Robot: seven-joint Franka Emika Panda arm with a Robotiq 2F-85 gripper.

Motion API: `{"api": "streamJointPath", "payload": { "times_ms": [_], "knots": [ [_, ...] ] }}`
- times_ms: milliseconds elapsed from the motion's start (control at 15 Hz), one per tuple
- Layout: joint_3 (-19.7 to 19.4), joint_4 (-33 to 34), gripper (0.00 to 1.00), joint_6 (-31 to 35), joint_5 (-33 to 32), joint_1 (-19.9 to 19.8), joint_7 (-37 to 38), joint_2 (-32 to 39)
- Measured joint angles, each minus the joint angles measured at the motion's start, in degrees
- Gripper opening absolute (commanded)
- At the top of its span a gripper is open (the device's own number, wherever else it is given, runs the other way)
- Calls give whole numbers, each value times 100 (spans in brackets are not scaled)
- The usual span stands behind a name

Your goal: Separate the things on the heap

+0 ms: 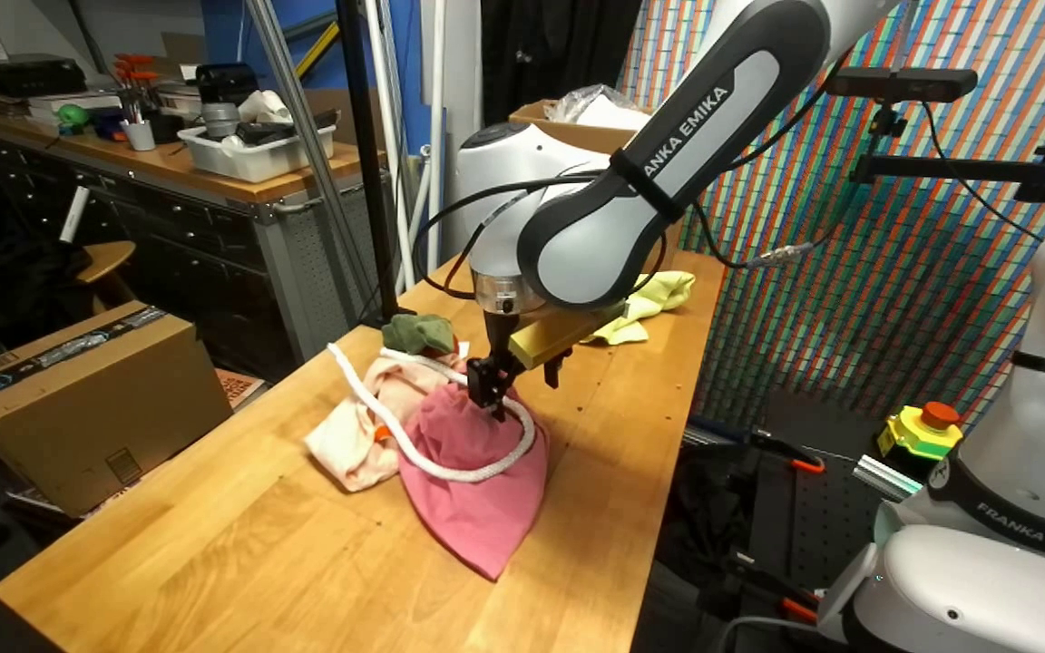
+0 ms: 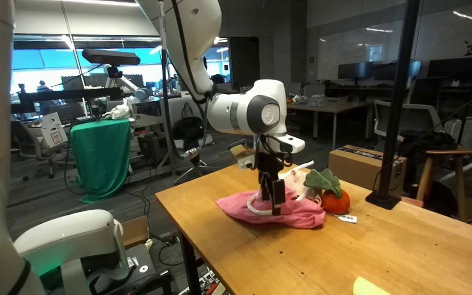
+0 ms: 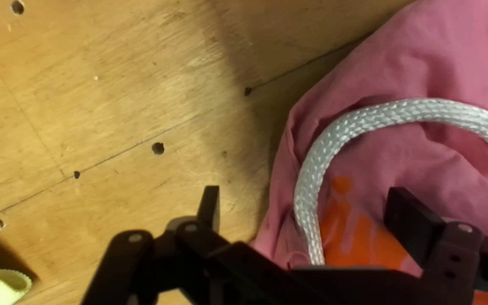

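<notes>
Pink cloth [image 1: 482,517] lies rumpled on the table [image 1: 241,553], one corner drawn out to a point. I have the claw [image 3: 305,203] low over its edge, fingers spread wide; in the wrist view one fingertip shows over the pink cloth, the other over bare wood beside it. Whether either touches the fabric I can't make out from here.

Heap: white cord [image 1: 468,474] curves across the pink cloth and passes onto the cream cloth [image 1: 350,444], which lies against the pink cloth, left of it in an exterior view. Red ball [image 2: 336,203] with green leaf shapes sits just beside the pink cloth, white tag [image 2: 346,218] next to it. Yellow-green cloth [image 1: 665,292] lies well apart from the pink cloth, same tabletop.

Surface: light wooden boards with seams; small dark holes [image 3: 158,148] near the pink cloth.

Room: black post [image 1: 366,163] stands beyond the pink cloth in an exterior view. Brown cardboard box [image 1: 105,408] sits lower than the pink cloth, to its left in an exterior view, a cluttered workbench [image 1: 160,165] behind it. Right of the pink cloth in an exterior view I see a striped backdrop [image 1: 858,326] and a red button [image 1: 940,415] on a yellow housing. Green-draped stand [image 2: 100,159] is well left of the pink cloth in an exterior view.
</notes>
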Motion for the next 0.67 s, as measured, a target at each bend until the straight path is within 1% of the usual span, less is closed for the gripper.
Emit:
{"api": "streamJointPath", "payload": {
  "times_ms": [200, 667],
  "knots": [
    [-8, 42, 100, 7, -95, 62, 120, 0],
    [-132, 8, 100, 7, -103, 63, 240, 55]
  ]
}}
